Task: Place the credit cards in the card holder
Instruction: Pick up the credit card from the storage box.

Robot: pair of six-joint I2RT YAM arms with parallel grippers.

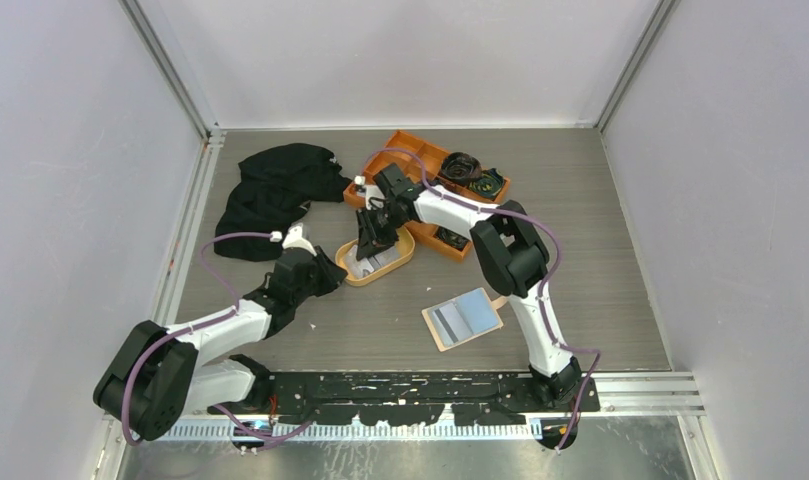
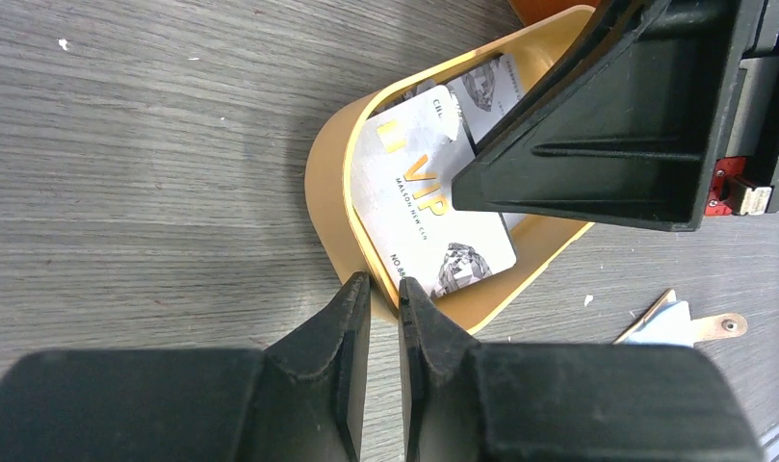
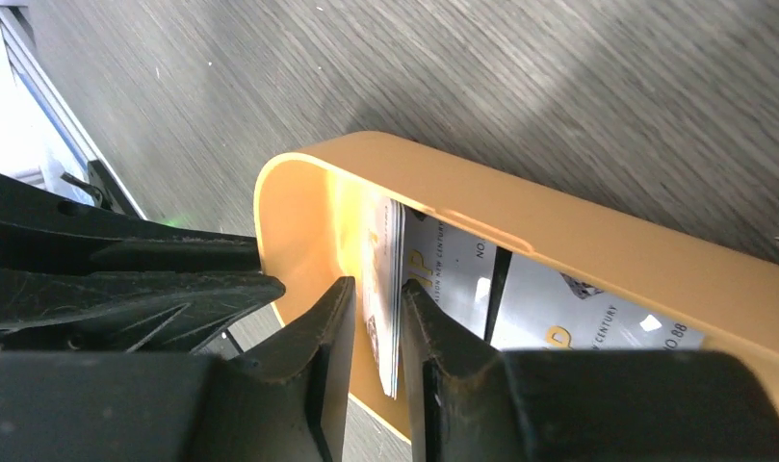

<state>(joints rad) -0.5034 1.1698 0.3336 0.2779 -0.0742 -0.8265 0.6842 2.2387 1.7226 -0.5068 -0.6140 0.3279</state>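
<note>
Overhead, the oval dish [image 1: 380, 281] sits mid-scene, with the card holder [image 1: 462, 318] lying open well to its right. At the left wrist, the left gripper [image 2: 385, 289] clamps the dish's rim, cards [image 2: 428, 207] lying inside. At the right wrist, the right gripper [image 3: 376, 286] straddles a white credit card [image 3: 383, 260] standing on edge

Left wrist view: the right gripper's [image 3: 371, 308] black body covered the upper ends of the white plastic credit cards [image 2: 433, 212] in the oval orange plastic dish [image 2: 325, 183], and the left gripper [image 2: 385, 289] hid all of the beige-tan leather-like card holder [image 2: 717, 327] but its snap tab and one corner.
</note>
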